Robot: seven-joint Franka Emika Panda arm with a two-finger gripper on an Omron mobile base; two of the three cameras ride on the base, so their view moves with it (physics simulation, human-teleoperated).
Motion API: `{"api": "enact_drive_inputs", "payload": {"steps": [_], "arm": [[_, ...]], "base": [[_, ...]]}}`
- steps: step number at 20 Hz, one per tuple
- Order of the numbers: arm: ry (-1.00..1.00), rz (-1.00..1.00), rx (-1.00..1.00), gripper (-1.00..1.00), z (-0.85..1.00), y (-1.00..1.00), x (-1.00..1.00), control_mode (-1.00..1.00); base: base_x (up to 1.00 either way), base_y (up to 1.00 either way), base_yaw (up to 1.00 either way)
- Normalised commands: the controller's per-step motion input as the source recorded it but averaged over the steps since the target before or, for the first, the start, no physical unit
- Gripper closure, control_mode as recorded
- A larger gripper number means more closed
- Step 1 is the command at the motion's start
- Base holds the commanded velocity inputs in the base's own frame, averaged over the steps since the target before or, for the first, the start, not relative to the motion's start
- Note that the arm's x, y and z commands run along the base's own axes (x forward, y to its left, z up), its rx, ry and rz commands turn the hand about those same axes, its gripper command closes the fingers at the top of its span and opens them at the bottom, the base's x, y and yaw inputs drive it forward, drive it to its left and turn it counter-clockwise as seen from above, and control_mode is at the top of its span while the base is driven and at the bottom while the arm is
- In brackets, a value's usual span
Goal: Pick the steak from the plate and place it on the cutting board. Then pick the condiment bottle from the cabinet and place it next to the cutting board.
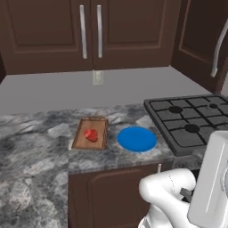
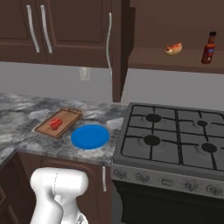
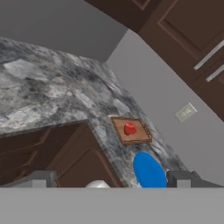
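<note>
- Left base view: small red chunk of raw steak [image 1: 91,135] lying in the middle of the rectangular brown wooden cutting board [image 1: 82,138], on the grey marbled stone counter [image 1: 35,147]. Just right of the board, apart from it, the round flat bright blue plate [image 1: 136,139], bare. Beyond the plate, the dark gas hob with black grates [image 1: 191,121]. Above, the dark brown panelled wall cabinet [image 1: 58,31] with two long silver bar handles, those doors shut; a white wall socket [image 1: 97,77] below them.
- Right base view: steak [image 2: 55,124] on the board [image 2: 65,120], plate [image 2: 90,136] beside it towards the hob [image 2: 175,140]. Further right, one cabinet door [image 2: 117,48] swung open, edge-on. On the inner shelf [image 2: 175,63], the slim dark red condiment bottle with a black cap [image 2: 209,47] standing upright, well apart from a hot dog in a bun [image 2: 173,48] to its left.
- Hand view: gripper [image 3: 111,178] low and off the counter edge, clear of everything, jaws spread wide with nothing between them; grey fingertips [image 3: 181,178] at the bottom. Beyond, tilted: plate [image 3: 148,170] nearest, then board [image 3: 140,135] with steak [image 3: 130,128] on it.
</note>
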Motion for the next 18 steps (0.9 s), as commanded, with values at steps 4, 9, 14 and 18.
{"api": "enact_drive_inputs", "payload": {"steps": [4, 9, 14, 18], "arm": [[0.00, 0.00, 0.00, -1.00, 0.00, 0.00, 0.00, 1.00], [0.00, 0.00, 0.00, -1.00, 0.00, 0.00, 0.00, 1.00], [0.00, 0.00, 0.00, -1.00, 0.00, 0.00, 0.00, 1.00], [0.00, 0.00, 0.00, -1.00, 0.00, 0.00, 0.00, 1.00]], "base": [[-0.08, -0.73, 0.07], [-0.14, -0.69, 0.07], [-0.08, -0.73, 0.05], [0.00, -0.80, 0.03]]}}
